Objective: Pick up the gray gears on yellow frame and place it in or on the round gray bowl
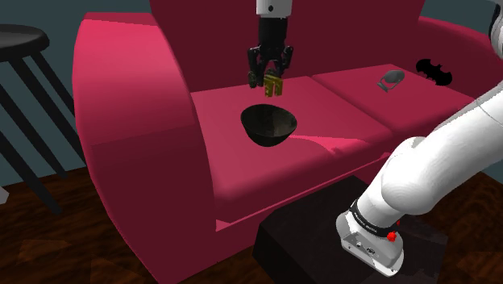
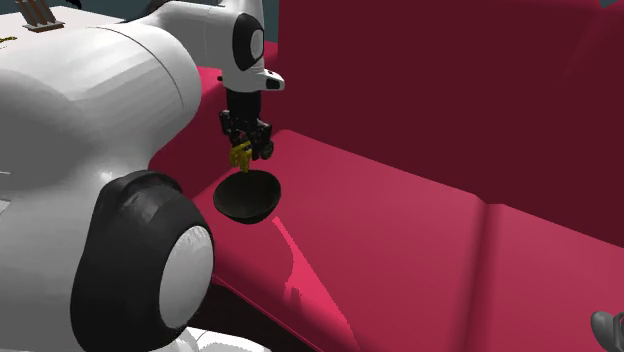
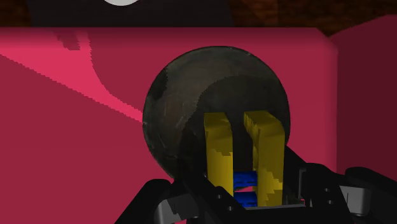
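Note:
My black gripper (image 1: pixel 272 81) hangs straight above the sofa seat, shut on a yellow frame toy (image 1: pixel 273 82) with blue parts between its two arms (image 3: pixel 245 156). Directly below it sits the round dark bowl (image 1: pixel 269 125), resting on the red cushion. In the second exterior view the gripper (image 2: pixel 243 153) holds the yellow frame (image 2: pixel 240 156) just above the bowl's rim (image 2: pixel 246 196). Through the wrist camera the bowl (image 3: pixel 191 114) lies right beyond the frame's two prongs.
The red sofa (image 1: pixel 145 105) has a high rounded armrest at the shoulder view's left. A small grey object (image 1: pixel 391 79) and a black bat shape (image 1: pixel 433 70) lie on the far cushion. A dark stool (image 1: pixel 24 48) stands beside the sofa.

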